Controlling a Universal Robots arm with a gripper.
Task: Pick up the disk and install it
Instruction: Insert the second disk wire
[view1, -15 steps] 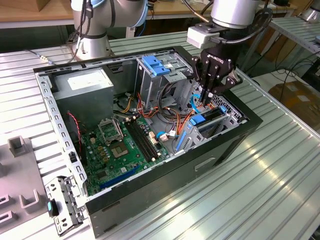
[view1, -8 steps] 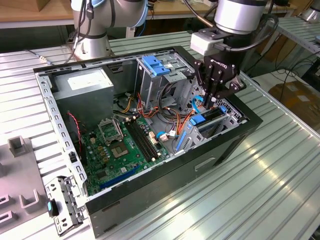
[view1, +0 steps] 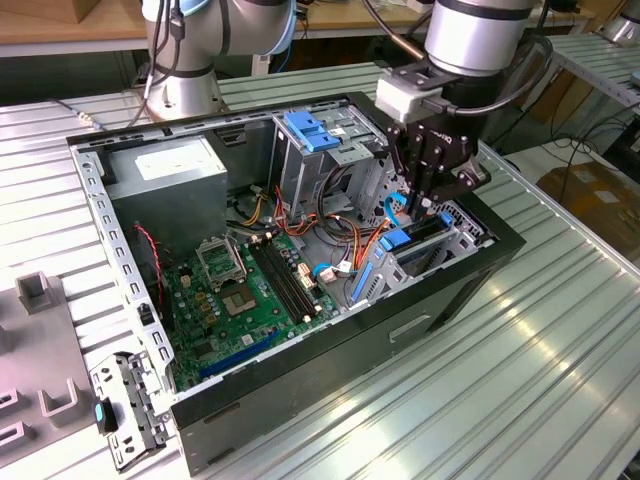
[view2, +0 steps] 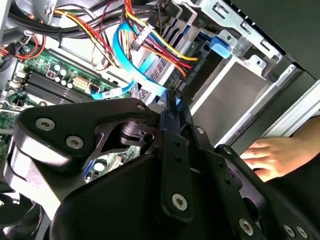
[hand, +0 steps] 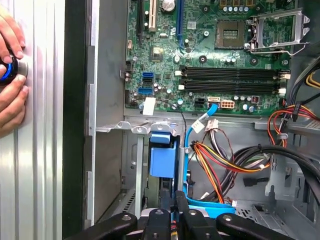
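Note:
The disk (view1: 418, 243) stands on edge in the drive bay at the front corner of the open computer case (view1: 330, 350), on the exterior view's right. Its blue carrier (hand: 162, 156) shows in the first wrist view. My gripper (view1: 422, 208) hangs straight above the bay with its black fingers down at the disk's upper edge. In both wrist views the fingers (view2: 170, 125) are drawn close together, and a sliver of blue shows between them at the gripper (hand: 173, 205). The rest of the disk is hidden by the bay walls.
A taller cage with a blue latch (view1: 310, 130) stands just behind the bay. A bundle of coloured cables (hand: 225, 160) runs beside it. The motherboard (view1: 250, 290) and grey power-supply box (view1: 165, 170) fill the case. A person's hand (hand: 10, 75) rests on the table.

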